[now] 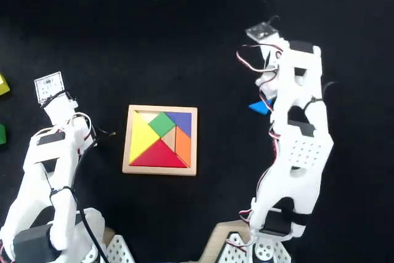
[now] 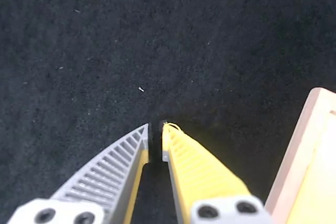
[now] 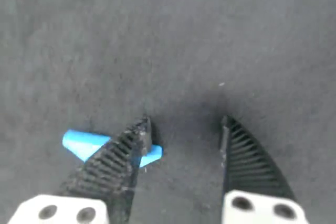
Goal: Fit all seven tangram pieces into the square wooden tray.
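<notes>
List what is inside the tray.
In the tray: yellow, green, purple, orange and red pieces, plus a tan triangle mid-tray. A pale corner patch may be bare wood. Nothing covers the tray.

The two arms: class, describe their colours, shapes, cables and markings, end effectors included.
The left arm and right arm have white shells, black motor blocks and loose red and white cables. The left end effector has tapered ribbed fingers, one grey, one yellow; the right end effector has black ones. Each arm carries a square patterned tag.
</notes>
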Available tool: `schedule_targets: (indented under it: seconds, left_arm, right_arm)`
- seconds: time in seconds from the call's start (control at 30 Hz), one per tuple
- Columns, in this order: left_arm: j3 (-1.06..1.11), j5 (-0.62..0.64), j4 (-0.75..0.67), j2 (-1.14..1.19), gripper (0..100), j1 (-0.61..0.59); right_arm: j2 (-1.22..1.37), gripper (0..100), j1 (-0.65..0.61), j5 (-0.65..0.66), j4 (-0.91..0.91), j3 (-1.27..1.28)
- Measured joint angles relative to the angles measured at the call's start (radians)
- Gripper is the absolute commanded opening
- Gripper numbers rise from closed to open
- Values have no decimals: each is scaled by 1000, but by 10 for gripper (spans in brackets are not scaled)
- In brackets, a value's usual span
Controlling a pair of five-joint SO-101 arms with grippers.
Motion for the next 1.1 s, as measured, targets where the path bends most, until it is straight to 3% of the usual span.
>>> schedule_targets:
  seconds: [0.37,0.57,0.83,1.1]
  left_arm:
    - [0,0,-12,0,63,0]
    - [0,0,-12,0,63,0]
    - [0,0,-12,0,63,0]
    - [0,0,-12,0,63,0]
  right_arm:
    - [0,205,43,347,315,-17]
    - [-98,205,48,391,407,-14]
    - [-453,208,-11,215,381,324]
    - [-726,210,-133,-106,46,792]
